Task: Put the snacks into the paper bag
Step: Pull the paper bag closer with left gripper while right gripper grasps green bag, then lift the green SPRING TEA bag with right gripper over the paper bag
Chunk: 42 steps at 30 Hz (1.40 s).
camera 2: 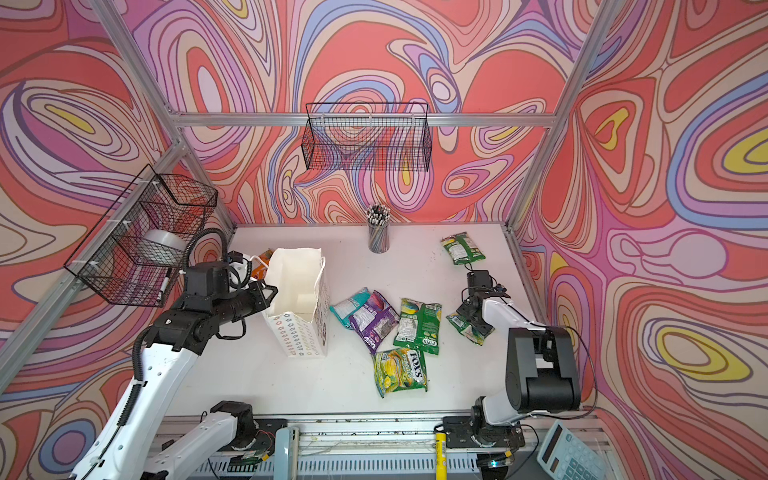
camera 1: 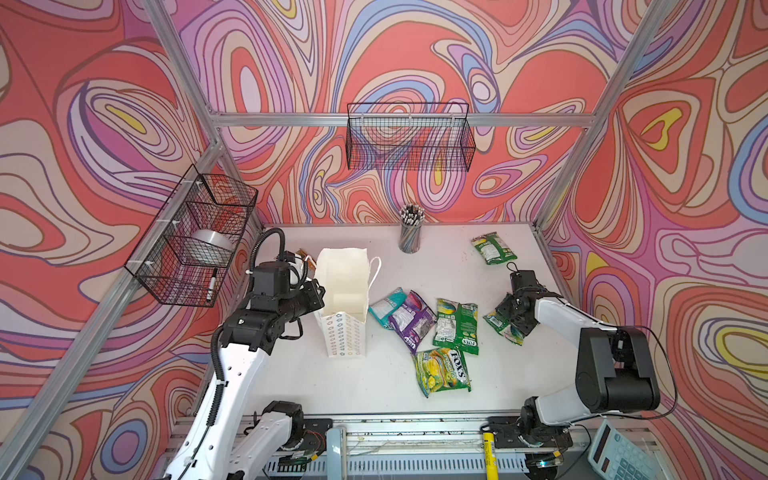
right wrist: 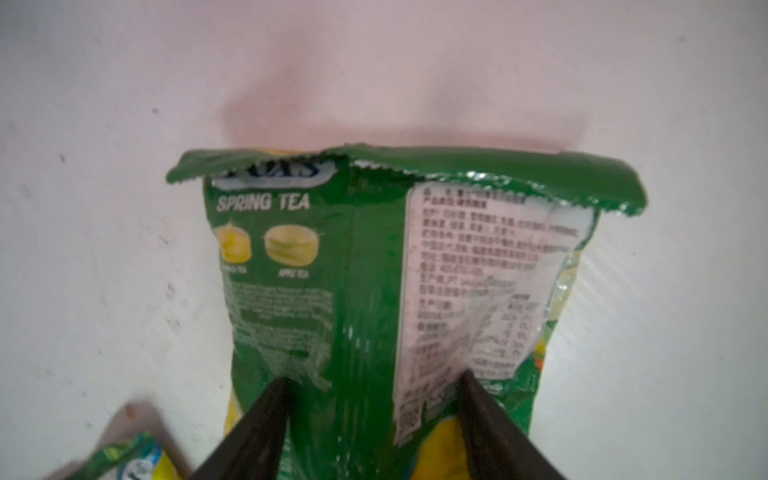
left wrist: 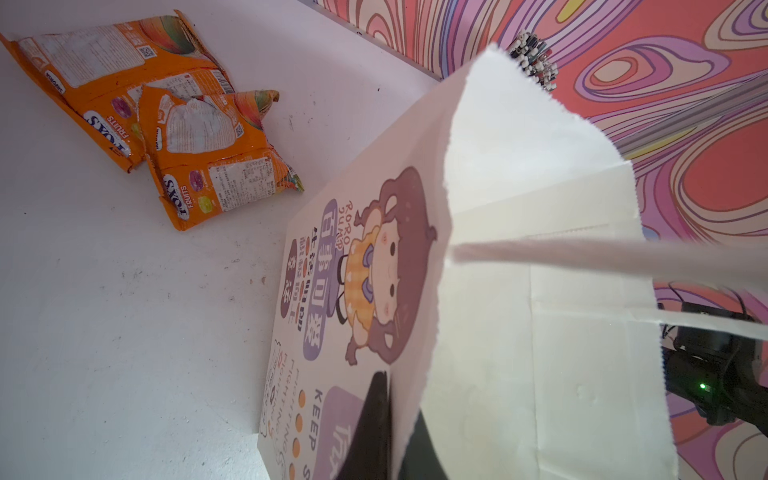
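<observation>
Bag side: left tool (left wrist: 388, 376) clamped shut on the paper bag (camera 1: 345, 332), pinching its left wall at the rim. The bag stands upright with its mouth open, left of centre on the bench (camera 1: 332, 390).

Other side: right tool (right wrist: 374, 378) has jaws part-way apart, fingertips pressed onto a green pouch (right wrist: 365, 257) lying flat near the bench's right edge (SPRING TEA legible).

Loose between them: teal pouch (camera 1: 384, 307) partly under purple pouch (camera 1: 413, 320), back-label pouch (camera 1: 457, 326), FOX'S pouch (camera 1: 442, 372). A far green pouch (camera 1: 493, 248) lies toward the rear right. Two orange pouches (left wrist: 216, 162) lie behind the bag.
</observation>
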{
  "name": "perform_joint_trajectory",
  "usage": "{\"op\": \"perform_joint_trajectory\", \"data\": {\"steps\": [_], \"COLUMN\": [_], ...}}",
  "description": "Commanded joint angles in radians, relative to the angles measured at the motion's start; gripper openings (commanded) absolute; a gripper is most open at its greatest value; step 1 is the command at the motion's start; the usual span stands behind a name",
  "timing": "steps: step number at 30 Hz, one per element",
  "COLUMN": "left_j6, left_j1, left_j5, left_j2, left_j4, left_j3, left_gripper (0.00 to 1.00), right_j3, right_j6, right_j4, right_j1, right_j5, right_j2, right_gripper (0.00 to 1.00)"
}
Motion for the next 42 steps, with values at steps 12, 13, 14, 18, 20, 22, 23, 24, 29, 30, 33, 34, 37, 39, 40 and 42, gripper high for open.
{"op": "perform_joint_trajectory", "data": {"steps": [12,13,14,18,20,22,23,24,29,30,33,34,37,39,40,42], "left_j6": [0.014,0.014,0.015,0.016,0.015,0.016,0.016,0.017,0.03,0.037,0.047,0.049,0.054,0.053,0.053,0.049], "left_j1": [0.037,0.039,0.04,0.046,0.049,0.051,0.052,0.052,0.059,0.06,0.063,0.063,0.065,0.073,0.077,0.091], "left_j5": [0.056,0.061,0.064,0.079,0.089,0.096,0.094,0.096,0.082,0.079,0.051,0.047,0.063,0.091,0.101,0.111], "left_j2": [-0.011,-0.011,-0.011,-0.009,-0.011,-0.012,-0.012,-0.014,-0.013,-0.014,-0.017,-0.016,-0.008,-0.01,-0.012,-0.02], "left_j4": [0.051,0.052,0.053,0.059,0.065,0.068,0.068,0.067,0.056,0.049,0.035,0.032,0.027,0.033,0.036,0.045], "left_j3": [-0.017,-0.017,-0.018,-0.02,-0.021,-0.021,-0.022,-0.021,-0.015,-0.01,-0.001,0.001,0.015,0.012,0.007,-0.005], "left_gripper": [0.0,0.0,0.0,0.0,0.0,0.0,0.0,0.0,0.0,0.0,0.0,0.0,0.0,0.0,0.0,0.0], "right_j3": [0.004,0.009,0.013,0.046,0.063,0.079,0.09,0.103,0.176,0.18,0.226,0.252,0.361,0.452,0.501,0.6], "right_j6": [-0.044,-0.047,-0.052,-0.083,-0.099,-0.114,-0.127,-0.139,-0.152,-0.14,-0.111,-0.109,-0.107,-0.114,-0.118,-0.127], "right_j4": [-0.011,-0.016,-0.023,-0.053,-0.07,-0.086,-0.092,-0.099,-0.135,-0.125,-0.114,-0.12,-0.146,-0.173,-0.185,-0.193], "right_j1": [-0.004,-0.004,-0.004,-0.003,-0.003,-0.003,-0.003,-0.003,-0.003,-0.003,-0.001,0.002,0.038,0.095,0.128,0.193], "right_j5": [-0.065,-0.065,-0.064,-0.07,-0.073,-0.076,-0.085,-0.097,-0.152,-0.166,-0.211,-0.229,-0.268,-0.256,-0.245,-0.245], "right_j2": [-0.086,-0.103,-0.118,-0.184,-0.214,-0.246,-0.26,-0.275,-0.338,-0.363,-0.409,-0.412,-0.39,-0.364,-0.353,-0.321], "right_gripper": [0.02,0.0,0.0,0.0,0.0,0.0,0.0,0.0,0.0,0.0,0.0,0.0,0.0,0.0,0.0,0.0]}}
